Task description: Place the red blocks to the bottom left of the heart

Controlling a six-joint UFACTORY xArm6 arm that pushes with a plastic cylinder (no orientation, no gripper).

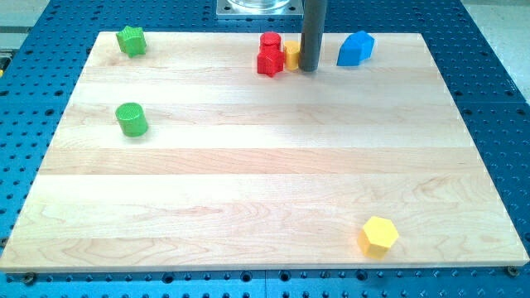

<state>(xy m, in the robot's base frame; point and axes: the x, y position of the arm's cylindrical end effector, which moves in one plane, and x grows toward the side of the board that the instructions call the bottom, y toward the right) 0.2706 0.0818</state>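
Two red blocks touch each other near the view's top centre: a red cylinder (270,41) behind and a red star-like block (269,62) in front. A small yellow block (291,55), partly hidden by the rod so its shape is unclear, sits just right of them. My tip (307,68) rests on the board right beside the yellow block, on its right, and a little right of the red blocks. A blue block (355,48) lies to the tip's right.
A green star-like block (131,40) is at the top left corner. A green cylinder (131,119) stands at the left. A yellow hexagon (379,236) lies at the bottom right. The wooden board (265,190) lies on a blue perforated table (497,99).
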